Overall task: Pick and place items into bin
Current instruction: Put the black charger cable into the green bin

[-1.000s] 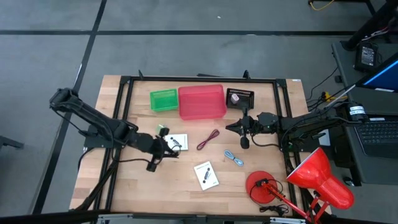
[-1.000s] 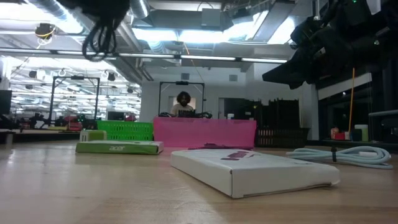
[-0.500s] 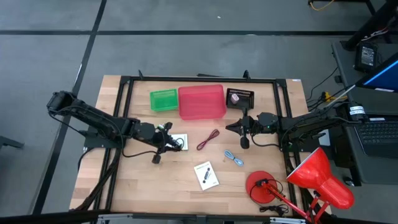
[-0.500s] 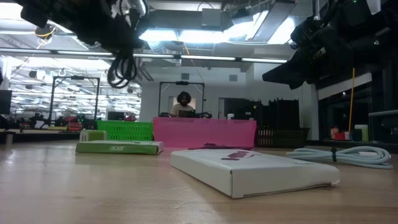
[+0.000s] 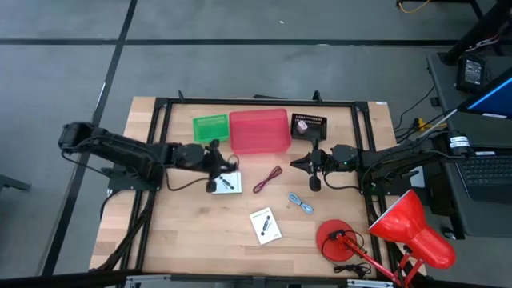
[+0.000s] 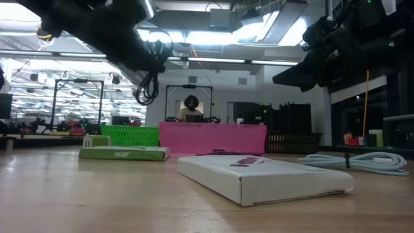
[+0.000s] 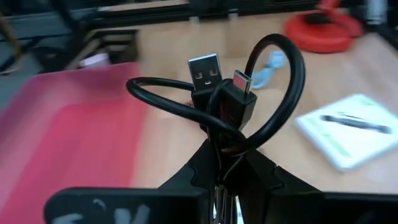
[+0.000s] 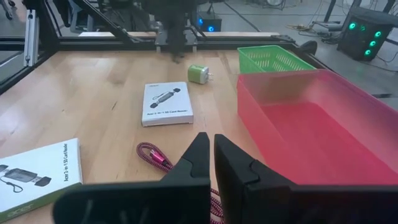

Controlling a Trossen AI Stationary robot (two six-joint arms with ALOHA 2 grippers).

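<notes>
My left gripper (image 7: 221,152) is shut on a coiled black USB cable (image 7: 273,93) and holds it above the table, just short of the pink bin (image 7: 74,137). In the high view that gripper (image 5: 219,162) is over a white card (image 5: 232,183), near the pink bin (image 5: 259,131). A red cord (image 5: 268,179), a blue cord (image 5: 301,203) and a second white card (image 5: 266,225) lie flat on the table. A small green cube (image 8: 199,73) stands beyond the first card (image 8: 166,102). My right gripper (image 8: 210,155) hovers shut and empty beside the pink bin (image 8: 311,124). My left gripper pinches the cable between its two fingers where the bunched strands cross (image 7: 219,134). The loops and both plugs (image 7: 205,70) stick out past the fingertips. The fingers come from the table's left, tipped a little downward. The cable is lifted clear of the table.
A green bin (image 5: 210,128) stands left of the pink bin and a black bin (image 5: 309,126) right of it, all along the far edge. A red desk lamp (image 5: 400,232) fills the near right corner. A person (image 6: 191,107) sits far behind the table.
My left gripper has swung with the black cable from nearer the front of the table toward the far edge and the pink bin, and has sunk a little. It stays shut on the cable. The right arm has kept still.
</notes>
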